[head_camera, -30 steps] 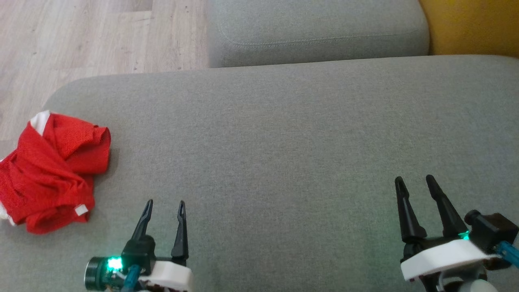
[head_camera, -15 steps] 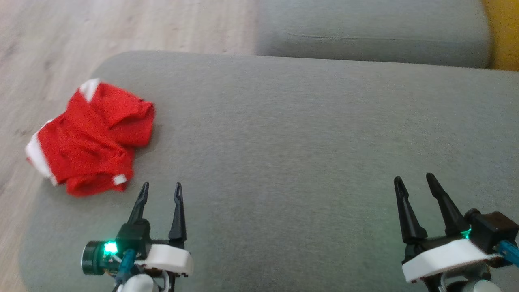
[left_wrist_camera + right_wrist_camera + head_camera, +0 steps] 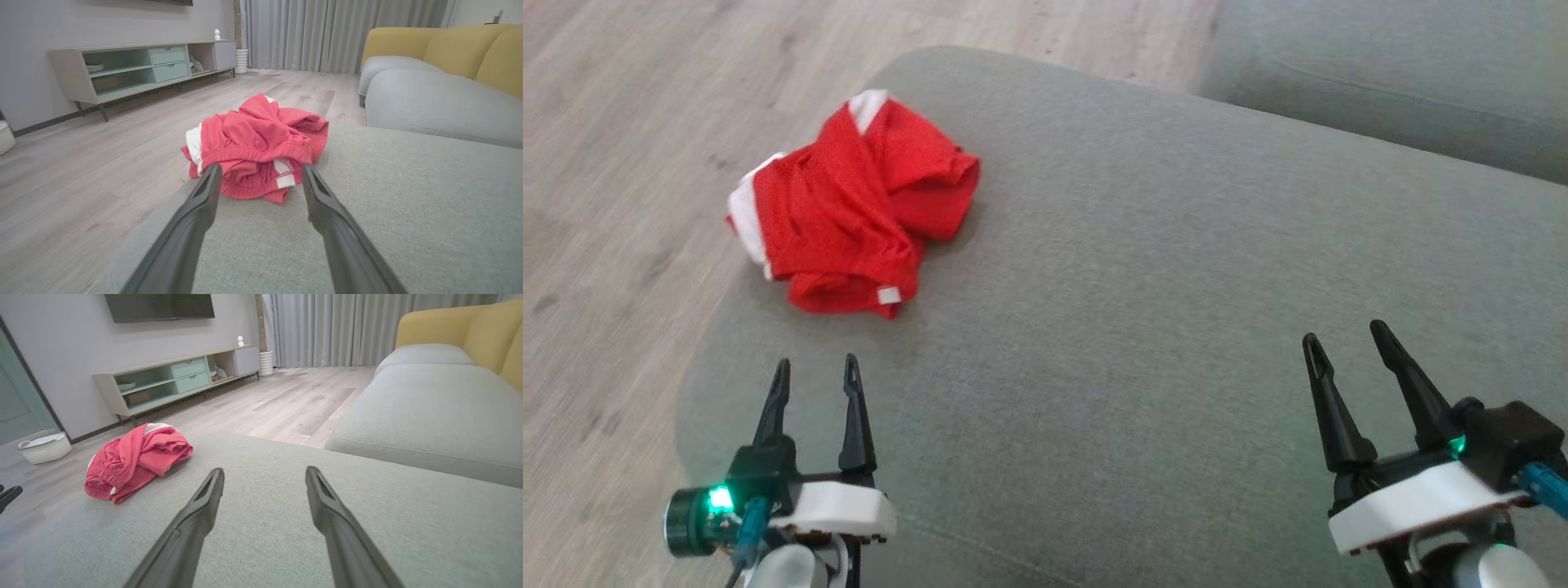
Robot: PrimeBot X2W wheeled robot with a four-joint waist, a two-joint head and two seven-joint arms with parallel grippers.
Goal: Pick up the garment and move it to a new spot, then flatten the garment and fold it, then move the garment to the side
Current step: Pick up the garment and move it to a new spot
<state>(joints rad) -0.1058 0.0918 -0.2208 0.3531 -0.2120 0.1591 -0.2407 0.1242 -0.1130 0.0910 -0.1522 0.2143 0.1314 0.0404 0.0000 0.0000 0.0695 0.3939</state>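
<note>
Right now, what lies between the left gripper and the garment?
Only bare grey cushion, seen in the head and left wrist views; the open left gripper points at the garment without touching it.

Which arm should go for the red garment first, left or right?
Left, probably. The left gripper is open and points at the crumpled red garment just ahead, near the left edge of the cushion. The right gripper, also open, sits far across the cushion from it.
</note>
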